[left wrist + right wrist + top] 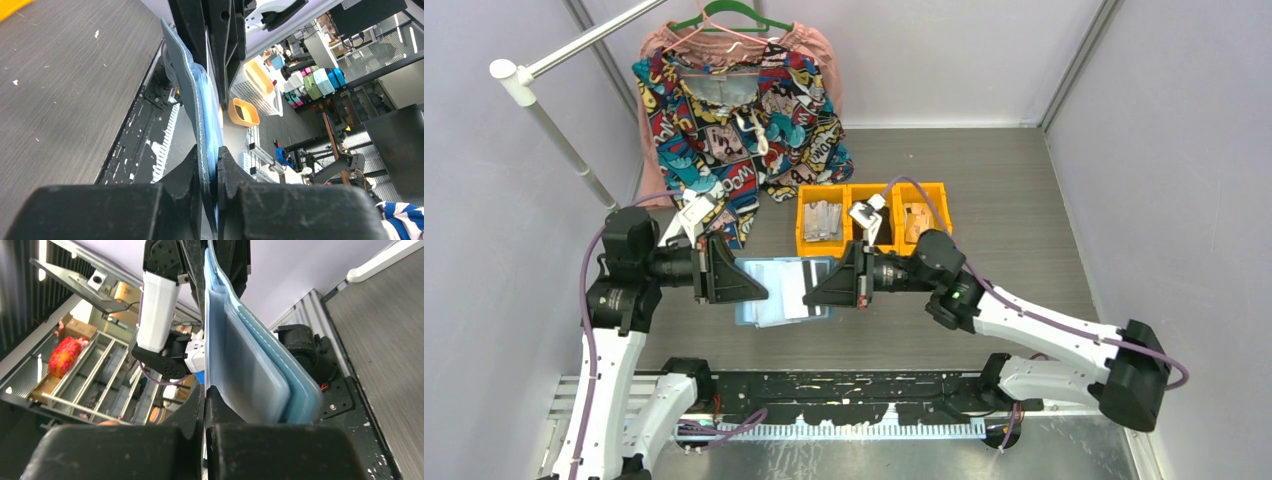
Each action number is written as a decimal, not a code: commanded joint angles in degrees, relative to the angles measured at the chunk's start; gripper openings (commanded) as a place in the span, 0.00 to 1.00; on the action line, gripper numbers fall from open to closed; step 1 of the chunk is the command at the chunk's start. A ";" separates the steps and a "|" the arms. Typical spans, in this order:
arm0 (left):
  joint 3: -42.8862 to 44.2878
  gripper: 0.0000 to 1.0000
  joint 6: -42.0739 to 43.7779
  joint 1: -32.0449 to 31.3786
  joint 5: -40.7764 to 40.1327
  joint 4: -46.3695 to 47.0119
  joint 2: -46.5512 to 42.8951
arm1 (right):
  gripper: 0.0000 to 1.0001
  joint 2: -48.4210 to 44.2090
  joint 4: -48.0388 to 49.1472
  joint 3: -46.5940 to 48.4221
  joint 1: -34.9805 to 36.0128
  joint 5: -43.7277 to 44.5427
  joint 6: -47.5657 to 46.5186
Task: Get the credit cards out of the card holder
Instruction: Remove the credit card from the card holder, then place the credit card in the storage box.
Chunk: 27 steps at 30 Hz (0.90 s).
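Note:
The teal-blue card holder (769,295) hangs open above the table between my two grippers. My left gripper (749,283) is shut on its left edge; in the left wrist view the holder (200,100) stands edge-on, pinched between the fingertips (209,152). A whitish credit card (796,283) with a dark stripe sticks out of the holder's right side. My right gripper (819,287) is shut on that card's thin edge. In the right wrist view the jaws (205,390) are pressed together on a thin pale edge, with the holder's light-blue sleeves (260,375) just to their right.
Three orange bins (872,215) with small items stand in a row behind the grippers. A colourful shirt on a pink hanger (734,110) hangs at the back left from a white rod (544,110). A black mounting rail (844,385) runs along the near edge.

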 commanded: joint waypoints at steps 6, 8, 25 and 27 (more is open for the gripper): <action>3.49 0.00 6.62 -0.11 -5.32 -2.16 0.53 | 0.01 -11.43 -11.47 -0.43 -12.34 -3.62 -4.61; 5.70 0.00 14.47 -0.09 -9.34 -9.33 1.10 | 0.01 -13.12 -20.37 2.05 -18.79 -3.82 -8.20; 10.10 0.00 23.57 -0.09 -9.09 -15.76 -4.09 | 0.02 37.51 -38.74 30.88 -24.43 15.40 -22.05; 10.46 0.00 22.96 -0.09 -8.94 -15.65 -4.12 | 0.03 42.45 -39.08 34.98 -23.05 15.29 -21.68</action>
